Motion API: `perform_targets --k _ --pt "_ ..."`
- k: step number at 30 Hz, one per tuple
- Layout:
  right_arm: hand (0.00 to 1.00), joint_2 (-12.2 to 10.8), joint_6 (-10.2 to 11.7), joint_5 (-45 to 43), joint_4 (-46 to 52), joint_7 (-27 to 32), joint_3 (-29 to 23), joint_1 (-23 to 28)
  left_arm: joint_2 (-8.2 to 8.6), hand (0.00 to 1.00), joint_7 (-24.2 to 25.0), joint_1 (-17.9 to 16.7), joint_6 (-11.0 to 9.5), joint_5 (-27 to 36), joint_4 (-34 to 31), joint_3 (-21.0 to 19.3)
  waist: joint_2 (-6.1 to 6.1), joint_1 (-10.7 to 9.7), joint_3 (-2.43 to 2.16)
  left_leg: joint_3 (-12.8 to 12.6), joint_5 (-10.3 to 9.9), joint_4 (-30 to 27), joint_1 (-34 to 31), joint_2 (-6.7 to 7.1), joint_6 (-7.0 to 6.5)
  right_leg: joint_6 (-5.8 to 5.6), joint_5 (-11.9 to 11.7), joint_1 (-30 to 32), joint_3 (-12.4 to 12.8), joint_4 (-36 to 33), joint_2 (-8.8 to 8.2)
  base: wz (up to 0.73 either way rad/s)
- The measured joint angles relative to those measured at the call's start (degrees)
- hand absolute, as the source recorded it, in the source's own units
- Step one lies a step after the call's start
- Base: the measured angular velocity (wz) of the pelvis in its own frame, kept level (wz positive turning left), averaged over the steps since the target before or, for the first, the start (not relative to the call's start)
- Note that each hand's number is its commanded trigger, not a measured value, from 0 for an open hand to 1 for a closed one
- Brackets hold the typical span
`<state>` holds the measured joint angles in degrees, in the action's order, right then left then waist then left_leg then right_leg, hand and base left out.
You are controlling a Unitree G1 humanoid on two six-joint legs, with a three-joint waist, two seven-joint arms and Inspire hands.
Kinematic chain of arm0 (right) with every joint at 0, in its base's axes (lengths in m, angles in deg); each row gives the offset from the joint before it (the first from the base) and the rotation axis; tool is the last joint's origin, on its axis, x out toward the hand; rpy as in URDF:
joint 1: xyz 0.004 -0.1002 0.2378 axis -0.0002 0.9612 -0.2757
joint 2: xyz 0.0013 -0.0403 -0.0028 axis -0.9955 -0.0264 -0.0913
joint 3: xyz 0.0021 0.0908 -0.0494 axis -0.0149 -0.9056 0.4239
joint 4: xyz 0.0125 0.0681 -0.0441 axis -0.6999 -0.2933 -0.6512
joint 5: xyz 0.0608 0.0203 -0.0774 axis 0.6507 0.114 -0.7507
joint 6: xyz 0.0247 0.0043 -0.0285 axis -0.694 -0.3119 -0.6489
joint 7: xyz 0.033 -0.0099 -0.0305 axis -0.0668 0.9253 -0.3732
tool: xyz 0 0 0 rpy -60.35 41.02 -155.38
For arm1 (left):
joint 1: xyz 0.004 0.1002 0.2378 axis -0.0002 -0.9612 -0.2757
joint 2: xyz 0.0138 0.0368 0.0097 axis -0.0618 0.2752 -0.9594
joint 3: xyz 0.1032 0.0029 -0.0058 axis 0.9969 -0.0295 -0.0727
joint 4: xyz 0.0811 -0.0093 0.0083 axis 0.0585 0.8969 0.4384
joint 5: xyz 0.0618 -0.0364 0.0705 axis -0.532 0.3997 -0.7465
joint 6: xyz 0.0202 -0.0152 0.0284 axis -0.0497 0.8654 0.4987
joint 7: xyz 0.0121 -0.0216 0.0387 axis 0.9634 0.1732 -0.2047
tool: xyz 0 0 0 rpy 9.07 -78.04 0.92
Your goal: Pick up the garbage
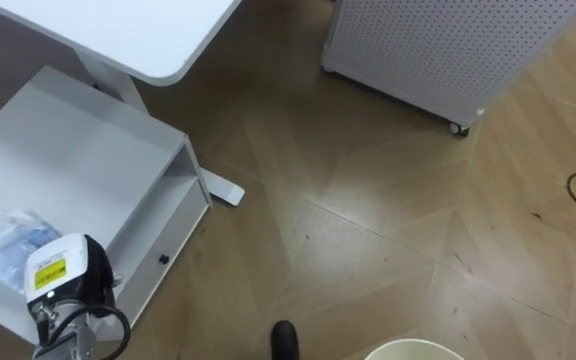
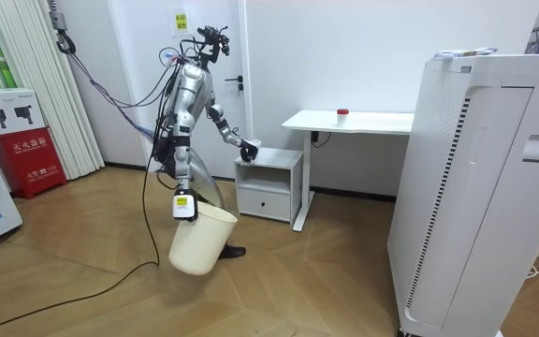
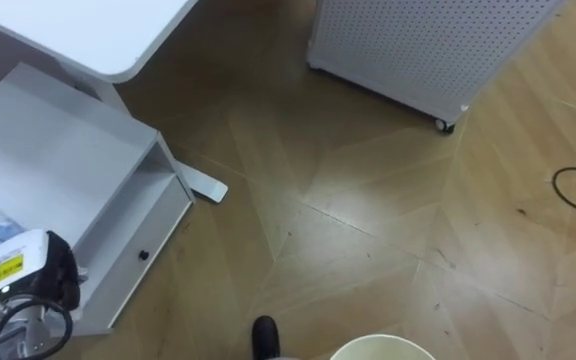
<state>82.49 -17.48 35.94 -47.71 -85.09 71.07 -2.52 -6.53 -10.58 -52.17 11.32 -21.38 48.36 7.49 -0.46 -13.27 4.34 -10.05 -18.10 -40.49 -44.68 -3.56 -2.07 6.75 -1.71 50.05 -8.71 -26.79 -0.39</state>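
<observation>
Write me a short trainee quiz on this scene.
1. True or false: the crumpled plastic bag lies on the floor.
2. Where is the cream bin? A: upright on the desk. B: tilted, at the robot's right hand. C: inside the cabinet.
3. Fill in: the small red thing sits on the white ____.
Key: 1 false, it lies on top of the white cabinet, by the left hand. 2 B. 3 desk.
</observation>
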Motion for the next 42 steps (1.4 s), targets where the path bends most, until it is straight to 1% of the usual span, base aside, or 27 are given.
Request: perform_targets --k 1,2,3,4,5,7,8,10,11,13,15,16,17,18,19,20,22,23,24,25,27,30,33,36,38,39,42 --pt "1.0 -0.04 0.72 -0.08 0.45 0.99 0.01 -0.82 0.35 1.0 -0.33 0.19 -1.18 1.16 -0.31 0.02 -0.13 0.21 0.14 -0.22 0.25 0.69 0.47 -0.02 -0.05 0.03 -0.41 -0.56 0.0 0.52 0.05 -0.08" --pt "1.0 -0.02 1.5 -0.08 0.51 1.42 0.02 -1.16 0.69 1.0 -0.34 0.19 -1.71 2.07 -0.72 0.03 -0.26 0.39 0.22 -0.39 0.37 1.08 0.79 -0.05 -0.09 0.03 -0.71 -0.95 -0.05 1.11 0.06 -0.08" --pt "1.0 -0.22 3.27 -0.18 0.61 2.53 0.0 -1.92 1.55 1.0 -0.34 0.19 -2.93 3.58 -1.58 0.05 -0.41 0.76 0.39 -0.68 0.64 1.93 1.47 -0.04 -0.19 -0.08 -1.03 -1.65 -0.04 2.02 0.06 -0.04" --pt "1.0 -0.38 4.41 -1.43 1.36 3.44 -0.02 -2.75 2.53 1.0 -0.33 0.14 -4.01 5.71 -3.04 0.1 -0.42 1.35 0.42 -0.69 1.0 2.85 2.01 0.29 -0.24 -0.22 -1.28 -2.08 0.17 2.75 0.03 0.0" --pt "1.0 -0.43 4.59 -1.84 2.24 3.78 0.01 -3.14 3.14 1.0 -0.3 0.02 -4.42 7.07 -4.12 0.15 -0.41 1.71 0.43 -0.75 1.19 3.26 2.24 0.35 -0.29 -0.21 -1.42 -2.33 0.19 3.1 -0.01 0.0" --pt "1.0 -2.08 6.78 -2.1 2.72 4.72 0.14 -5.5 6.27 1.0 1.12 -1.31 -6.14 11.99 -8.87 0.63 -0.32 3.07 0.49 -0.94 1.4 4.04 3.63 0.35 -0.49 -0.21 -1.3 -3.41 0.27 3.29 0.01 0.0" --pt "1.0 -2.62 7.36 -2.7 2.64 5.43 0.42 -6.16 7.0 1.0 1.73 -1.74 -6.6 12.92 -9.86 0.89 -0.28 3.37 0.52 -0.93 1.42 4.3 4.17 0.34 -0.45 -0.17 -1.2 -3.84 0.14 3.4 -0.01 0.05" --pt "1.0 -3.95 8.12 -4.52 3.51 6.97 1.85 -7.94 9.95 1.0 4.65 -3.97 -8.58 16.69 -13.37 2.95 -0.04 5.26 0.57 -0.96 1.79 5.93 5.91 0.4 -0.2 -0.15 -1.06 -5.4 0.02 4.32 0.0 0.06" --pt "1.0 -3.98 8.48 -4.99 3.81 7.27 1.84 -8.19 10.69 1.0 5.63 -4.74 -8.68 17.74 -14.35 3.28 -0.03 5.67 0.56 -0.97 1.81 6.18 6.15 0.39 -0.2 -0.13 -0.99 -5.65 -0.03 4.43 0.0 0.04" --pt "1.0 -4.37 9.7 -5.64 5.13 6.79 2.47 -9.44 12.9 1.0 9.6 -8.51 -8.76 22.28 -18.96 5.06 0.21 5.93 0.42 -0.87 1.91 6.94 6.99 0.51 -0.05 0.08 -0.44 -6.05 -0.06 4.12 -0.07 0.03" --pt "1.0 -4.8 10.15 -5.6 6.56 5.47 3.82 -10.48 14.19 1.0 12.9 -10.05 -8.86 24.82 -20.34 7.42 0.31 6.35 0.36 -0.91 1.98 7.27 7.27 0.51 0.06 0.16 -0.18 -6.24 -0.07 4.04 -0.03 0.05" --pt "1.0 -6.28 10.37 -5.79 6.74 4.47 4.2 -11.36 15.26 1.0 15.34 -10.5 -8.85 24.92 -20.33 8.57 0.45 6.75 0.28 -0.94 2.02 7.34 7.42 0.43 0.14 0.3 -0.09 -6.35 -0.11 4.01 0.04 0.0" --pt "1.0 -7.04 10.42 -5.82 6.75 4.0 4.29 -11.74 15.62 1.0 16.41 -10.54 -8.85 24.91 -20.33 9.0 0.51 6.92 0.24 -1.0 2.03 7.33 7.42 0.38 0.15 0.35 -0.06 -6.37 -0.17 4.0 0.04 0.06" --pt "1.0 -8.42 10.45 -5.94 6.94 2.64 4.42 -12.4 16.66 1.0 18.45 -10.58 -9.02 25.56 -20.4 10.01 0.57 7.07 0.2 -1.06 2.08 7.33 7.4 0.34 0.19 0.43 -0.03 -6.39 -0.13 3.93 0.03 0.12" --pt "1.0 -9.66 10.45 -6.38 7.0 1.32 4.58 -12.97 17.47 1.0 20.38 -10.79 -9.61 26.81 -20.42 11.32 0.68 7.16 0.15 -0.97 2.1 7.19 7.4 0.34 0.19 0.47 0.0 -6.46 -0.09 3.77 0.01 0.14" --pt "1.0 -10.13 10.45 -6.57 7.0 0.71 4.65 -13.21 17.74 1.0 21.29 -10.93 -9.86 27.08 -20.42 11.95 0.74 7.2 0.12 -0.95 2.11 7.06 7.41 0.34 0.17 0.43 0.05 -6.51 -0.1 3.66 -0.02 0.09" --pt "1.0 -10.98 10.4 -7.2 7.06 -1.37 5.72 -13.39 18.37 1.0 24.55 -11.84 -10.03 28.28 -20.4 13.33 1.53 7.37 -0.22 -1.17 2.16 6.86 7.95 0.45 -0.01 0.17 0.23 -6.77 -0.05 3.31 -0.29 0.04" --pt "1.0 -11.05 10.34 -7.21 7.01 -1.77 5.99 -13.28 18.65 1.0 25.1 -12.14 -10.03 28.35 -20.4 13.6 1.83 7.4 -0.24 -1.39 2.16 6.9 8.23 0.47 -0.09 0.07 0.31 -6.95 0.01 3.17 -0.37 0.0" --pt "1.0 -11.14 10.05 -7.6 6.91 -2.15 6.56 -13.0 18.55 1.0 26.38 -12.76 -10.03 28.41 -20.06 14.02 2.32 7.47 -0.42 -1.91 2.11 6.97 8.74 0.46 -0.27 -0.15 0.45 -7.37 0.14 3.19 -0.41 0.0" --pt "1.0 -11.29 9.83 -7.71 6.91 -2.66 6.75 -12.56 18.24 1.0 27.82 -13.51 -10.01 28.59 -19.84 14.08 2.89 7.46 -0.48 -2.11 2.0 7.1 9.3 0.45 -0.47 -0.39 0.51 -7.89 0.2 3.29 -0.44 -0.04" --pt "1.0 -11.45 9.75 -7.95 6.96 -3.97 6.66 -11.14 17.73 1.0 29.89 -14.82 -9.97 28.79 -19.84 14.05 3.63 7.45 -0.93 -2.34 1.83 7.18 9.39 0.41 -0.73 -0.95 0.53 -8.01 0.32 3.51 -0.47 -0.04" --pt "1.0 -11.61 9.49 -8.73 7.22 -5.45 6.58 -10.3 17.43 1.0 32.96 -16.49 -9.81 29.13 -19.94 14.2 3.7 7.48 -0.98 -2.87 1.63 6.95 9.2 0.33 -1.09 -1.12 -0.28 -8.07 0.43 4.16 -0.47 -0.09" --pt "1.0 -11.77 9.24 -9.63 7.12 -5.17 5.44 -9.75 17.32 1.0 35.46 -17.48 -9.68 29.13 -19.93 14.55 3.69 7.5 -0.98 -3.45 1.47 6.84 9.36 0.3 -1.36 -1.25 -0.42 -8.06 0.71 4.06 -0.53 -0.1" --pt "1.0 -11.9 9.34 -10.1 7.13 -5.78 5.31 -9.72 17.25 1.0 36.62 -17.66 -9.68 29.13 -19.91 15.17 3.67 7.63 -0.99 -3.75 1.44 6.79 9.48 0.28 -1.42 -0.79 -0.82 -8.06 0.8 4.0 -0.57 -0.05" --pt "1.0 -11.89 9.34 -10.14 7.12 -5.89 5.3 -9.71 17.22 0.25 36.99 -17.71 -9.68 29.14 -19.91 15.27 3.67 7.8 -0.99 -3.75 1.44 6.72 9.55 0.26 -1.42 -0.77 -0.83 -8.05 0.78 3.99 -0.56 0.0" --pt "1.0 -11.89 9.34 -10.14 7.12 -6.04 5.23 -9.71 17.12 0.0 37.29 -17.73 -9.68 29.13 -19.91 15.27 3.65 8.12 -1.0 -3.75 1.44 6.64 9.56 0.23 -1.42 -0.77 -0.83 -8.04 0.78 3.95 -0.55 0.0" --pt "1.0 -11.85 9.39 -10.13 6.71 -6.22 4.96 -9.71 17.06 0.0 37.74 -17.8 -9.6 29.13 -19.89 15.27 3.63 8.81 -1.01 -3.74 1.44 6.53 9.56 0.23 -1.42 -0.76 -0.83 -8.04 0.75 3.85 -0.58 0.0"
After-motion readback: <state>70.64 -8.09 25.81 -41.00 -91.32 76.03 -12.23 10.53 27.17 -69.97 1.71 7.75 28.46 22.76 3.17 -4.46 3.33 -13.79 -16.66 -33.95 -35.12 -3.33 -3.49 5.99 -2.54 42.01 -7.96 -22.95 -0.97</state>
